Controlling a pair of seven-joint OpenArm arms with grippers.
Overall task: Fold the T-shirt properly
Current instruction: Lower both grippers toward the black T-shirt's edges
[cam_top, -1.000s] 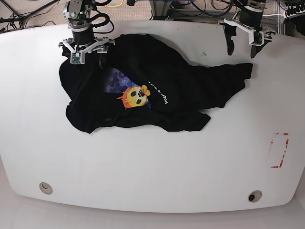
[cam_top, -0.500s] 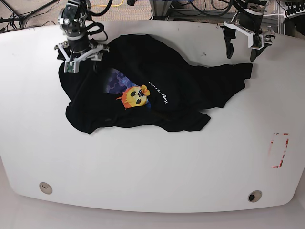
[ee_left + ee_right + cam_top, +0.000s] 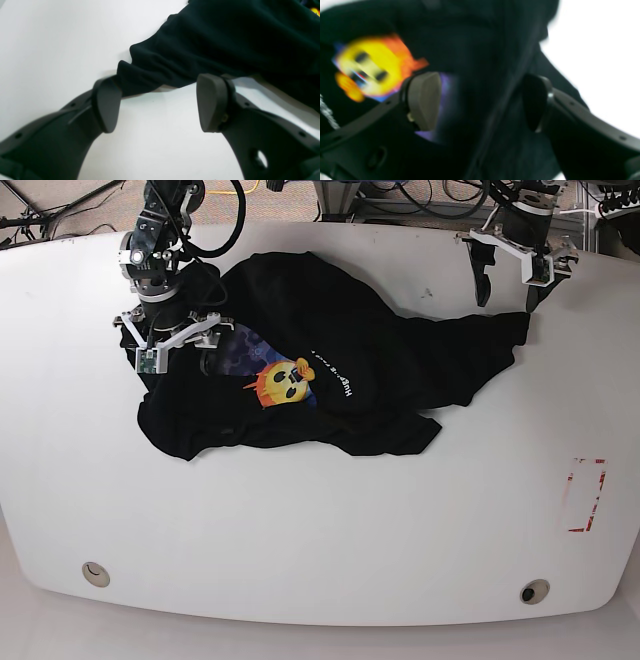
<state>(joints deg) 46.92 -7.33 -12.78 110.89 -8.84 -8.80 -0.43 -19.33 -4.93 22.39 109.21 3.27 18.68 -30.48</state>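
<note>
Your T-shirt (image 3: pixel 330 370) lay crumpled on the counter (image 3: pixel 320 520), long axis running side to side. Your right gripper (image 3: pixel 172 348) hung wide over its end; your left gripper (image 3: pixel 508 283), wide too, stood just beyond the other.

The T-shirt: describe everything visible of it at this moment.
The T-shirt is black soft cloth, lying crumpled and unfolded on the white table, one part stretched toward the far right corner. Its print shows an orange-yellow flaming face on a blue-purple patch, with small white lettering beside it. The right gripper hangs open over its left edge; the left gripper, also open, is beside its stretched tip.
</note>
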